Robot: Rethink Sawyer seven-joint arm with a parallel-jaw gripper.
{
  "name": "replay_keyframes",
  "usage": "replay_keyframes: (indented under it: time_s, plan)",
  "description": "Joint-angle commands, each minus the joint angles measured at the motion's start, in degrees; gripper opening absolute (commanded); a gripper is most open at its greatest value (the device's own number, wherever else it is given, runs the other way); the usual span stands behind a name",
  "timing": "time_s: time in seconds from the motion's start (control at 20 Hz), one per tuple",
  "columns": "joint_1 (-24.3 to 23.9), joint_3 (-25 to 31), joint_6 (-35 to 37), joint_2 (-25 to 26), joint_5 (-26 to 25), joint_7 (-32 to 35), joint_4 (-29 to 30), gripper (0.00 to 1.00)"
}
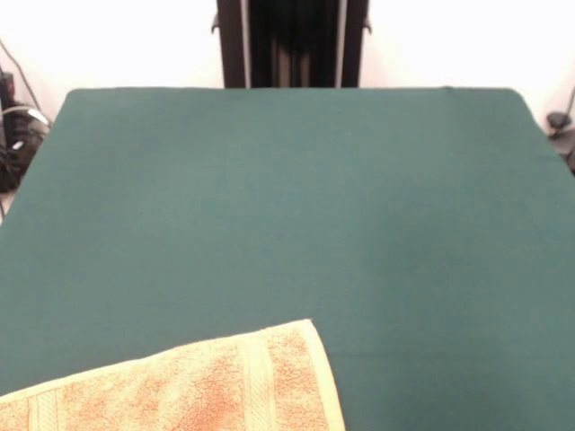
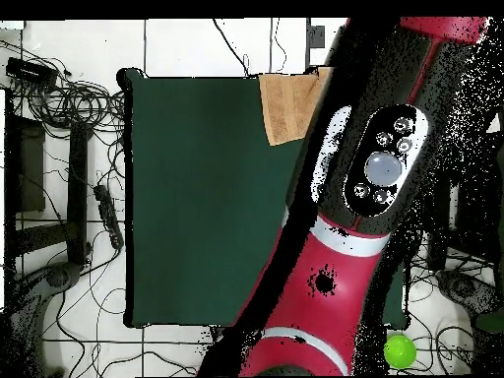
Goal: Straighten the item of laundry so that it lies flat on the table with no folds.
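Judging from how the towel point(image 1: 193, 386) lay at the tabletop's point(image 1: 287, 206) edge farthest from the robot's pedestal, partly running out of the front view, the step in hand called for a reach to a visible corner and a slow outward pull to spread it. A woven band showed across it, and what showed looked fairly smooth. The arm point(image 2: 364, 197) crossed the overhead view; its pincer did not show, so its state could not be told. No containers appeared.
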Motion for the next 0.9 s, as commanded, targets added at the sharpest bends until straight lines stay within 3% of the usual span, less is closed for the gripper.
replay_keyframes:
  time_s: [0.05, 0.5, 0.9]
  plan:
    - [-0.4, 17.6, 9.1, 3.9, -13.9, -16.8, 0.2, 0.00]
    - [-3.7, 29.3, 9.3, 5.1, -22.8, -16.2, -1.1, 0.00]
    - [-5.2, 42.4, 9.0, 5.5, -36.2, -18.2, -3.0, 0.00]
